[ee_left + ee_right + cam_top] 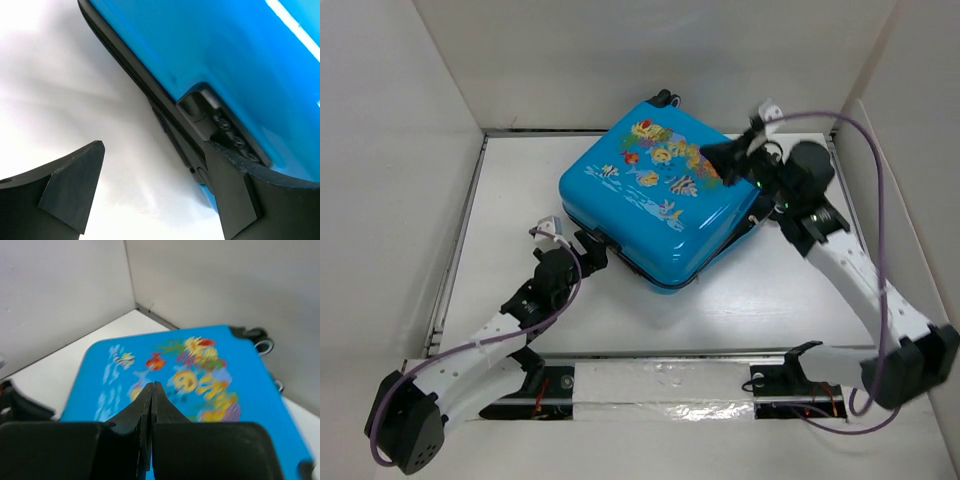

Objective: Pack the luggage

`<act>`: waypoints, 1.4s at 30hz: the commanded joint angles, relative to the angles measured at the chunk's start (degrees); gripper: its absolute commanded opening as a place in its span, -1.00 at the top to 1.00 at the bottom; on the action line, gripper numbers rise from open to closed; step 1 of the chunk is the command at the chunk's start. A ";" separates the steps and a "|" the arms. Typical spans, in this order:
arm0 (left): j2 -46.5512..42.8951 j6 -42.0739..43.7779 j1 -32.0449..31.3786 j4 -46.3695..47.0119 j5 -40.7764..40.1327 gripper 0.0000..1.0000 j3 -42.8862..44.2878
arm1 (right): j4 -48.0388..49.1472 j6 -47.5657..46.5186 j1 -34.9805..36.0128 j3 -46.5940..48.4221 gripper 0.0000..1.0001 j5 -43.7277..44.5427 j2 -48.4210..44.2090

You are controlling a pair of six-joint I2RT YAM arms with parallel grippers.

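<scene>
Top view: the luggage [660, 190] lies shut and flat on the bench [520, 200], set cornerwise, with its wheels [665, 98] at the far corner. The left claw [592, 248] is at its near-left side, and the right claw [712, 158] hangs over its far-right corner.

Left wrist view: the jaws are open. The zipper seam [135, 85] (and the lock [220, 120]) runs diagonally between them.

Right wrist view: the fingers are pressed together, holding nothing, above the luggage.

There is free bench on the near and left sides of the luggage.

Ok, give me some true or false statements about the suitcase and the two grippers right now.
1. The suitcase lies flat, fish print facing up. True.
2. The left gripper is shut. False: it is open, at the suitcase's combination lock.
3. The right gripper is shut, above the suitcase. True.
4. The wheels are at the suitcase's near end. False: they are at its far end.
</scene>
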 commanded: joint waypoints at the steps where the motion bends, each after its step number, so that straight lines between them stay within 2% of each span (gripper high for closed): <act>1: 3.01 -0.61 0.74 19.51 0.90 -0.61 6.73 | 8.38 1.27 2.23 -16.62 1.00 5.97 -10.04; 2: 3.71 -0.52 0.74 20.12 1.25 -0.61 7.78 | 10.39 1.71 2.94 -25.28 1.00 7.21 -16.34; 6: 4.34 -0.52 0.74 23.46 2.39 -0.58 6.92 | 9.01 2.77 7.59 -40.96 1.00 16.00 -28.49; 9: 2.85 -0.96 0.74 22.24 2.75 -0.40 5.16 | 7.00 3.82 11.37 -49.76 1.00 20.91 -34.39; 10: 2.15 -0.87 0.74 21.28 2.05 -0.22 4.63 | 7.07 4.69 12.42 -51.98 1.00 23.54 -35.81; 11: 1.18 -1.05 0.74 18.83 0.13 -0.09 3.15 | 7.34 7.05 13.65 -53.91 0.87 28.70 -37.22; 12: -1.18 -1.31 0.74 17.24 -0.84 0.02 2.44 | 8.12 8.12 13.67 -55.85 0.58 30.06 -38.45; 13: -2.42 -1.40 0.74 16.01 -1.64 0.24 1.65 | 9.17 8.83 14.19 -59.17 0.44 31.29 -39.94; 15: -5.66 -1.49 1.36 12.66 -2.08 0.40 -0.73 | 12.68 9.36 14.19 -61.39 0.19 31.40 -39.52; 16: -6.47 -1.49 1.36 11.44 -1.65 0.54 -1.26 | 13.22 9.01 14.19 -61.49 0.18 30.78 -37.34; 19: -7.79 -1.84 2.67 6.69 1.68 0.68 -3.45 | 14.46 6.55 14.90 -60.18 0.19 27.79 -32.16; 24: -4.82 -1.67 2.68 10.88 9.23 0.75 -7.06 | 23.22 6.02 17.62 -61.93 0.16 27.70 -27.05; 28: 0.46 -1.67 2.68 16.25 13.12 0.79 -7.85 | 24.47 4.35 20.43 -60.52 0.14 27.17 -22.82; 32: 4.50 -0.70 1.97 22.66 16.37 0.79 -8.21 | 26.85 4.17 24.03 -61.49 0.09 32.16 -20.89; 35: 7.49 -0.43 1.97 26.09 18.83 0.79 -7.95 | 29.22 4.26 24.04 -61.49 0.09 35.42 -17.90; 42: 14.87 0.27 1.45 31.72 21.82 0.81 -6.54 | 43.62 3.48 25.88 -62.81 0.22 41.93 -11.22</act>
